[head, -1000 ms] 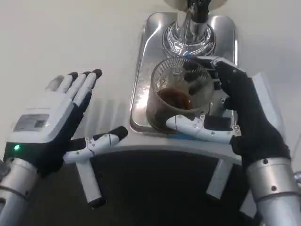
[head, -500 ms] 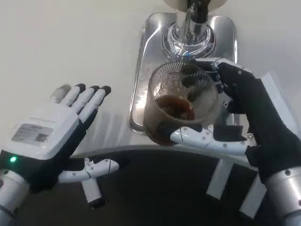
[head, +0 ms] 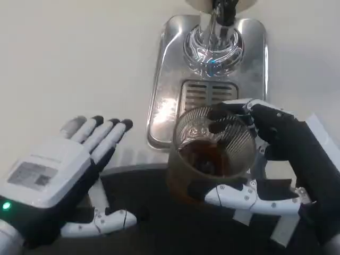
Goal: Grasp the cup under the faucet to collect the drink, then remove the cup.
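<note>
On the left, the robot's left hand (head: 56,183) lies flat and low over the white table (head: 69,58), fingers spread and holding nothing; it sits lower and nearer the table's front edge than a second ago. At centre, the long stainless-steel drip tray (head: 164,79) stands on the table with its slotted grate (head: 204,95) now uncovered, and the chrome faucet base (head: 212,45) rises at its far end, under the dark spout at the top edge. Just in front of the tray, the ribbed clear glass cup (head: 212,151), holding a shallow pool of dark brown drink, is lifted and tilted slightly, overhanging the table's near edge; a second ago it stood on the grate below the faucet. On the right, the right hand (head: 281,159) is clamped around the cup, its dark fingers wrapped over the far rim and right wall and its white thumb pressed across the cup's near lower side. That hand has drawn back toward the robot with the cup, away from the faucet.
</note>
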{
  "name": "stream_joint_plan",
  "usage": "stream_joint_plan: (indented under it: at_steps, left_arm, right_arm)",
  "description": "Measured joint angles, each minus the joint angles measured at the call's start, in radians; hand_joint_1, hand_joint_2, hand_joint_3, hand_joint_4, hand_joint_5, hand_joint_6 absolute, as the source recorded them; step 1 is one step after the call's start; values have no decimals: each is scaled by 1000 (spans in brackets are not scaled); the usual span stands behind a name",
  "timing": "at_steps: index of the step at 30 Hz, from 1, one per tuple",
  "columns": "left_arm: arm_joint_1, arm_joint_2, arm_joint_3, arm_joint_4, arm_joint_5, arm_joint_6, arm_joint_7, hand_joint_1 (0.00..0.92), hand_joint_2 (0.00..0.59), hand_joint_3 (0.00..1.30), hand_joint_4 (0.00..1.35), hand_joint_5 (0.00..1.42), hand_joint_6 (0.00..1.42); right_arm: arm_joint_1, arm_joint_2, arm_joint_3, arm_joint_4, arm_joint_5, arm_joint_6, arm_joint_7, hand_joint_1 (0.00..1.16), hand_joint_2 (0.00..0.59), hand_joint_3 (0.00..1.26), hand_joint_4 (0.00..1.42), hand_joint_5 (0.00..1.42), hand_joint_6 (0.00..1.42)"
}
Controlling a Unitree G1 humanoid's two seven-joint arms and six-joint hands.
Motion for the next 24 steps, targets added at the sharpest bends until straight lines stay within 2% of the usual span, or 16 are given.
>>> stream_joint_plan:
  at_steps: [4,11,15,24]
  left_arm:
    - [8,0,7,-1,-3,-14,-5,0,119,0,0,0,0]
    - [30,-2,14,-12,-9,-29,-6,0,123,0,0,0,0]
    - [32,-3,16,-18,-14,-31,-11,0,123,0,0,0,0]
    - [29,-3,18,-20,-17,-49,-20,0,123,0,0,0,0]
  right_arm:
    - [5,2,-10,0,3,-16,18,1162,199,780,832,894,1193]
    - [-4,-1,-70,0,39,-19,61,1162,209,769,815,880,1178]
    - [-4,-5,-88,0,58,-19,70,1162,211,758,804,868,1172]
    - [35,-13,-97,-1,91,-41,85,1162,229,741,779,866,1150]
